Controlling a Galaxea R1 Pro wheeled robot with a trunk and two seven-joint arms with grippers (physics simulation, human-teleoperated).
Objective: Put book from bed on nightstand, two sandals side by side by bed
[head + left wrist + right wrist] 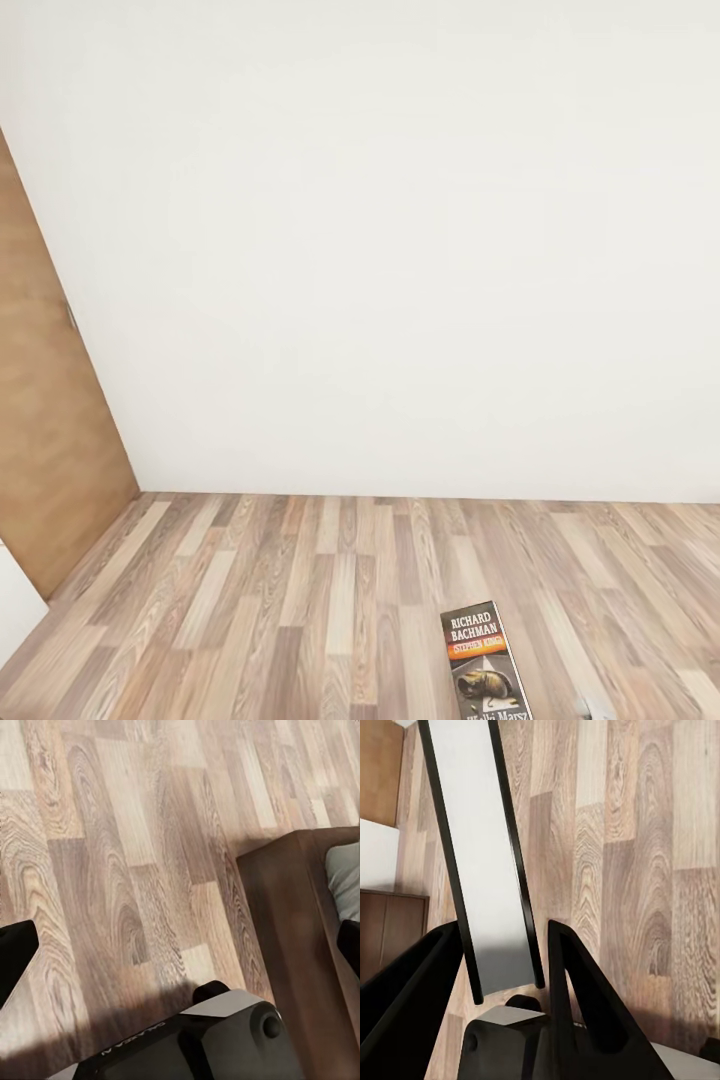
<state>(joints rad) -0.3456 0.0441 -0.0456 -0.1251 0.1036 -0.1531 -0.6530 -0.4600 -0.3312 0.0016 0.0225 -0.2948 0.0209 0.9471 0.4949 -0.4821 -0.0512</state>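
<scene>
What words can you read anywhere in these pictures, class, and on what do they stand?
"RICHARD BACHMAN": white letters atop the book cover, head view.
"(STEPHEN KING)": on the orange band below that name.
"Wielki Marsz": the title at the picture's lower edge, partly cut off.
Light lettering on the robot's body, left wrist view: too blurred to read.

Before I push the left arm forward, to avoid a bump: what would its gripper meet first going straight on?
Probably the bare wood-plank floor; the bed frame's corner lies off to one side.
</scene>
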